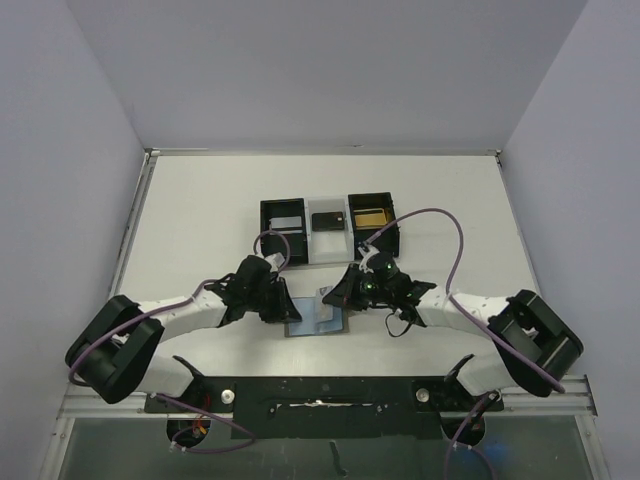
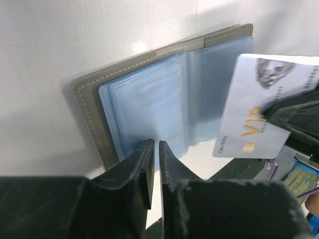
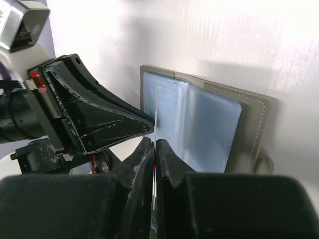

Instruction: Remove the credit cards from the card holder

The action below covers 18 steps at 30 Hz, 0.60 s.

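Note:
The card holder (image 1: 312, 326) lies open on the table between the arms, grey outside with blue pockets (image 2: 144, 99) (image 3: 209, 124). My left gripper (image 1: 284, 306) (image 2: 155, 144) has its jaws closed to a thin slit, and its tips sit on the near edge of the holder's pocket panel. My right gripper (image 1: 338, 296) (image 3: 155, 143) is shut on a whitish credit card (image 2: 251, 119) marked VIP, clear of the pockets and above the holder's right side. In the right wrist view this card (image 3: 156, 112) shows edge-on as a thin line.
A black three-compartment tray (image 1: 262, 222) stands just behind the grippers at mid-table, with a yellow item (image 1: 372, 215) in its right compartment. Both arms reach inward, and their tips are close together over the holder.

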Tool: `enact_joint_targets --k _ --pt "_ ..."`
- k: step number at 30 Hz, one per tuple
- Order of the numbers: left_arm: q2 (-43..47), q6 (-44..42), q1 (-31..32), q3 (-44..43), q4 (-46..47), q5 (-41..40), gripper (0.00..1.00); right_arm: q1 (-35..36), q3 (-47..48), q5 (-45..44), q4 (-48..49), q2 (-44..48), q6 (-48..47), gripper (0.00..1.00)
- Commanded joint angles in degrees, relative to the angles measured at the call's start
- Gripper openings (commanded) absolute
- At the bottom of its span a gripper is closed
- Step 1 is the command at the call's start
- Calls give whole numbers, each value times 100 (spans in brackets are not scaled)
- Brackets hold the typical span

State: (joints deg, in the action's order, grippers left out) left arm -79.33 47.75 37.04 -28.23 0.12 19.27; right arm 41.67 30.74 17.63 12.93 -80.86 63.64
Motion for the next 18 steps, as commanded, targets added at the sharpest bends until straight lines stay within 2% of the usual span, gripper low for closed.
enact_joint_targets --k 1,6,11,18 --pt "397 -181 19 -130 -399 -334 12 7 -128 -490 233 629 -436 0" --pt "1041 -311 -4 -402 -774 -661 20 161 -231 -957 401 1268 -1084 0" --pt "1766 -434 -117 -448 -1012 -970 38 595 -122 -1881 394 1729 -2050 0" --pt "2133 -1183 -1017 -908 -1788 -842 49 1297 -270 -2817 984 2093 -3072 0"
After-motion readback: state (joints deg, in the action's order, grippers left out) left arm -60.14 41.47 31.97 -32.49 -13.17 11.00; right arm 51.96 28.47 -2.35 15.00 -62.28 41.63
